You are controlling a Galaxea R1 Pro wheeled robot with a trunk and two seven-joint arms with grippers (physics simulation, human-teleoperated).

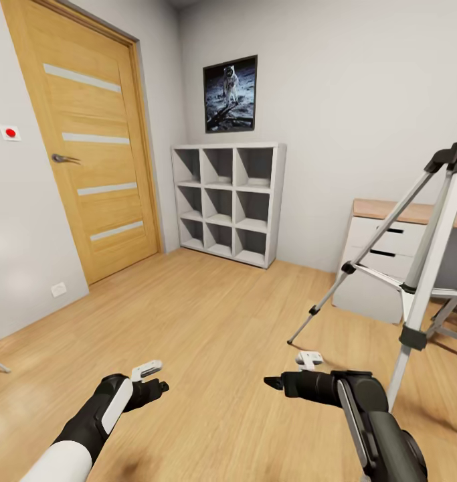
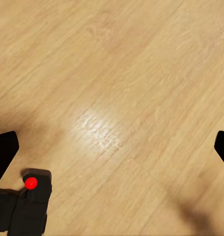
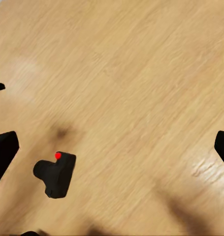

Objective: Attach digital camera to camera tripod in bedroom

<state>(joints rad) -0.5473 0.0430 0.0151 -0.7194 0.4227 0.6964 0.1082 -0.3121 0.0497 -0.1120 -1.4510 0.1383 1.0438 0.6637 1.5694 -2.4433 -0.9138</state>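
Lying on open plank floor (image 3: pixel 141 73), digital camera (image 3: pixel 55 173) between both arms' widely spread fingers (image 3: pixel 3 150), tripod (image 1: pixel 425 268) rightward.

Open light wood plank floor (image 1: pixel 208 314) was seen ahead of both arms. Passage on the right was blocked by the splayed silver-grey metal legs of the camera tripod (image 1: pixel 425 268).

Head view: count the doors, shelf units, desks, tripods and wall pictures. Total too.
door: 1
shelf unit: 1
desk: 1
camera tripod: 1
wall picture: 1
Total: 5
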